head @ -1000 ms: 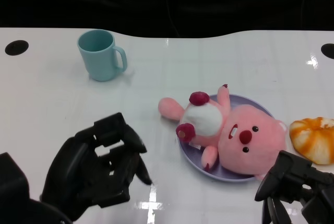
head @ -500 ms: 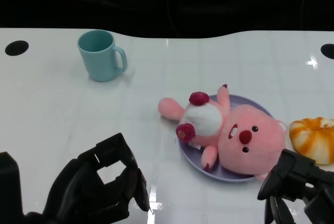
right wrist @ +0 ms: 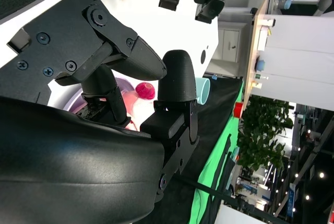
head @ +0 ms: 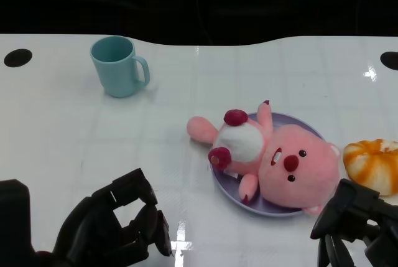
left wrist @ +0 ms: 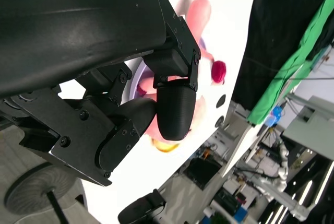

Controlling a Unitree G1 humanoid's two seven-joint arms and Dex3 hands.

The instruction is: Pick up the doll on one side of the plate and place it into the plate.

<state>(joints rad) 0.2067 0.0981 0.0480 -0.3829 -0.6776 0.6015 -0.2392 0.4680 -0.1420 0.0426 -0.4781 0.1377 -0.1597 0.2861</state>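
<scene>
Lying on its back, the pink doll [head: 267,155] fills the purple plate [head: 233,193] in the head view; the left hand [head: 115,229] and right hand [head: 354,223] hover empty, fingers loosely curled. Both wrist views show empty fingers closed together.

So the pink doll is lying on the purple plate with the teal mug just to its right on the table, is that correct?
Not quite: the pink doll does lie on the purple plate, but the teal mug stands off to its left. The head view shows this.
</scene>
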